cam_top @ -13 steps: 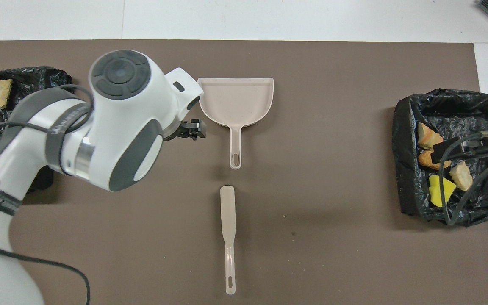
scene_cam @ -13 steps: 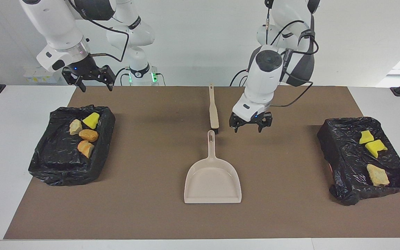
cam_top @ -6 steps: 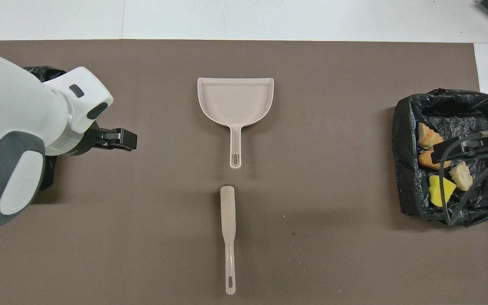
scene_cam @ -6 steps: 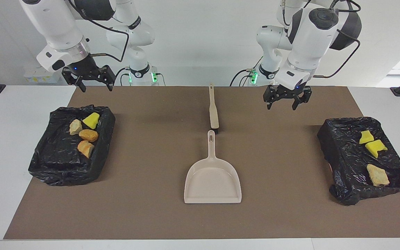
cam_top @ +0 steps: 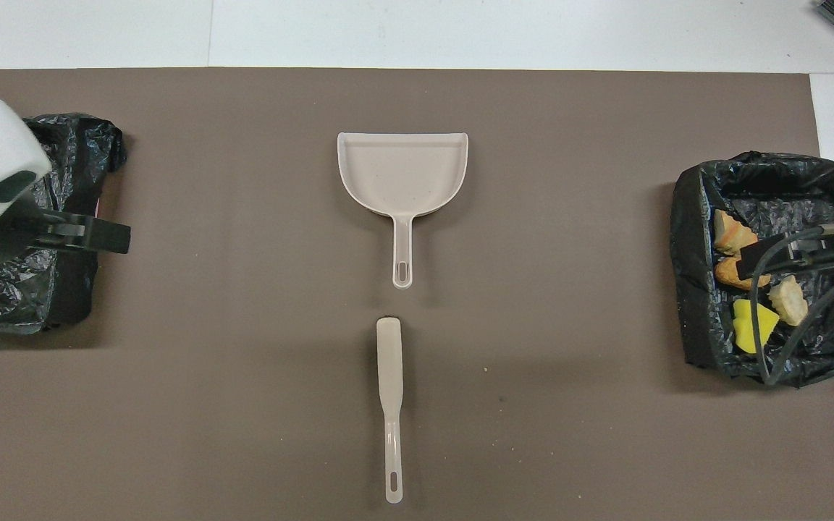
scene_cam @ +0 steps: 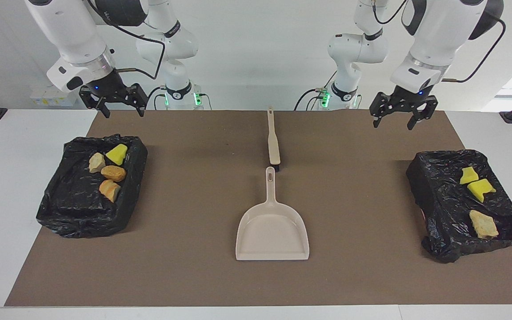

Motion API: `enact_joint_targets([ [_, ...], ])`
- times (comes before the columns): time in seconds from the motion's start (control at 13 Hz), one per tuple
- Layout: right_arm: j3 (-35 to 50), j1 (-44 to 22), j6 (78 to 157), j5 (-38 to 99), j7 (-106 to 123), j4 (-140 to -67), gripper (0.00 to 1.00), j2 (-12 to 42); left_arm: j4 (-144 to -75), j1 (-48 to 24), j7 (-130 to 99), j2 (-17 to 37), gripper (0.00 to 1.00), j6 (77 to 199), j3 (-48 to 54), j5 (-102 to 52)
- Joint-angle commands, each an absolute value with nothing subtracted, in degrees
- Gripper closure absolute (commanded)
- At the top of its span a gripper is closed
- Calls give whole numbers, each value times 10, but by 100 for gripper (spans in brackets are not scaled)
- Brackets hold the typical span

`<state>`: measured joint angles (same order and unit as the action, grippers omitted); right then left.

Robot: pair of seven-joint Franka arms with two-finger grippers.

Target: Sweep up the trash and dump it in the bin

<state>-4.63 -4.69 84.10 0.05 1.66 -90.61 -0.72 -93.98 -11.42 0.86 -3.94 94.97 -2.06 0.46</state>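
Brown matting point(scene_cam: 194, 275) covered the white table point(scene_cam: 7, 186). At the right arm's end a black-lined bin point(scene_cam: 78, 200) held four pieces of trash point(scene_cam: 113, 173): one yellow, one pale tan, two orange-brown. The right gripper point(scene_cam: 118, 106) hung empty, fingers apart, high up near that bin. At mid-table lay a brush point(scene_cam: 274, 142) and, farther from the robots, a dustpan point(scene_cam: 272, 231), almost end to end. The left gripper point(scene_cam: 397, 118) hung empty, fingers apart, over the mat near a second bin point(scene_cam: 442, 209) holding three pieces point(scene_cam: 480, 189): two yellow, one tan.
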Motion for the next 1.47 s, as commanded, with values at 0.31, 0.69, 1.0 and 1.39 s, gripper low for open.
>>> enact_joint_targets([
  [0.31, -44, -41, 847, 13, 9, -907, 0, -10, -840, -73, 69, -9, 0, 867, -19, 4],
  [0.69, -45, -41, 847, 13, 9, -907, 0, -10, -845, -73, 78, -15, 0, 859, -21, 4],
  [1.0, -44, -41, 847, 13, 9, -907, 0, -10, -878, -74, 77, -38, 0, 851, -23, 4],
  [1.39, -45, -41, 847, 13, 9, -907, 0, -10, -882, -73, 76, -39, 0, 852, -23, 4],
])
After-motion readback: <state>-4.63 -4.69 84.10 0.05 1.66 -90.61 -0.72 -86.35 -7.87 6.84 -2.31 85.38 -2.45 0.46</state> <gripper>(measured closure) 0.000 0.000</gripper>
